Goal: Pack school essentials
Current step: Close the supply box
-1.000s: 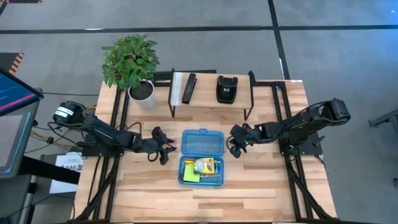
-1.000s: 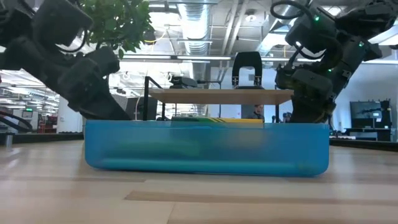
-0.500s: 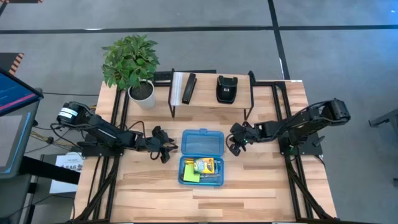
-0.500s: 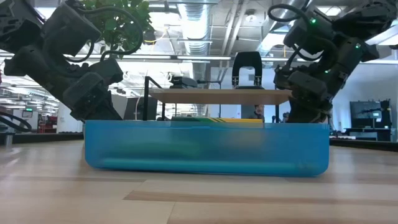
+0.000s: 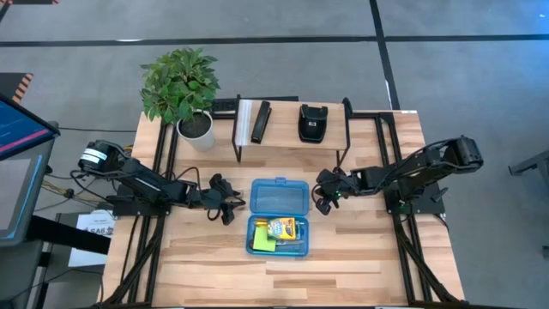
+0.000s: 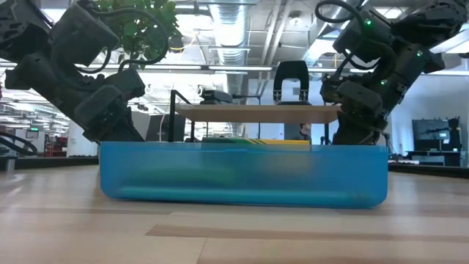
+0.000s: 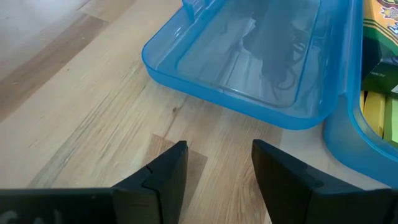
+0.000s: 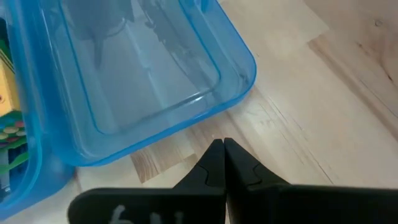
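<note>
A: Status? Table (image 5: pixel 360 257) looks bare apart from the case (image 5: pixel 279 216), the plant and the shelf.

B: Case lies open at mid-table. Lid half (image 5: pixel 280 196) is empty. Tray half (image 5: pixel 279 236) holds the essentials: crayon box (image 5: pixel 282 228) and sticky pad (image 5: pixel 263 244) are clear; the rest is too small to tell.

A: Anything loose?

B: No stationery shows outside the case. Shelf (image 5: pixel 292 137) behind carries only two black items (image 5: pixel 312 122), not part of the set.

A: So packing is done?

B: Judging by that, loading is done; the lid is not yet closed.

A: Arms?

B: Left gripper (image 5: pixel 225 206) sits just beside the lid's left edge, fingers (image 7: pixel 163 175) spread, holding nothing. Right gripper (image 5: pixel 324 202) is near the lid's right edge, fingers (image 8: pixel 210 167) pressed together, empty.
</note>
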You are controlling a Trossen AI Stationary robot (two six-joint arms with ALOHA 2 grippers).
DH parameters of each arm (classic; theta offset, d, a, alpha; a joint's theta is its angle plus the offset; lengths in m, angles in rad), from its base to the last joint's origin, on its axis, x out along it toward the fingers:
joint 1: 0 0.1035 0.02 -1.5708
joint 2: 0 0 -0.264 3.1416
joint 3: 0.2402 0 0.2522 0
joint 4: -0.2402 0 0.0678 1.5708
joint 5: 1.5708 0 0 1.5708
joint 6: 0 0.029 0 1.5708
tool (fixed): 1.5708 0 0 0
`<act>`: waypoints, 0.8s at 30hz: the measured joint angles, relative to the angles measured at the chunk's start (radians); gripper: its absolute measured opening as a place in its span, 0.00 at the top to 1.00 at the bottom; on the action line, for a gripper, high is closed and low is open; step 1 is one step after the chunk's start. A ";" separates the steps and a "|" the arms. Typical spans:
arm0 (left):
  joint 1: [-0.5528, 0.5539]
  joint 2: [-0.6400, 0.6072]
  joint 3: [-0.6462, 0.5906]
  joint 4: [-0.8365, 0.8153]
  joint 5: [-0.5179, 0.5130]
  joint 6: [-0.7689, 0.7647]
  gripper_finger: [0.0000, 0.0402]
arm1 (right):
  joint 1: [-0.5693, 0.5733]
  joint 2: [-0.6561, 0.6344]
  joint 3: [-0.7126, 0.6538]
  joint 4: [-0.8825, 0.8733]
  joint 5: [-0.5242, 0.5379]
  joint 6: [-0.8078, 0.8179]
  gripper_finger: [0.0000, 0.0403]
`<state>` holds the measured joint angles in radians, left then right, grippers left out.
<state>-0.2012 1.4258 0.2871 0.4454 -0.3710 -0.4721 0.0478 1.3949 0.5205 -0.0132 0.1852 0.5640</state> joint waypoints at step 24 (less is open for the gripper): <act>0.020 0.000 0.000 0.008 0.011 0.028 0.58 | -0.011 0.001 0.000 -0.040 -0.004 -0.103 0.98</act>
<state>-0.1808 1.4254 0.2871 0.4538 -0.3596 -0.4441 0.0364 1.3956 0.5205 -0.0532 0.1814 0.4606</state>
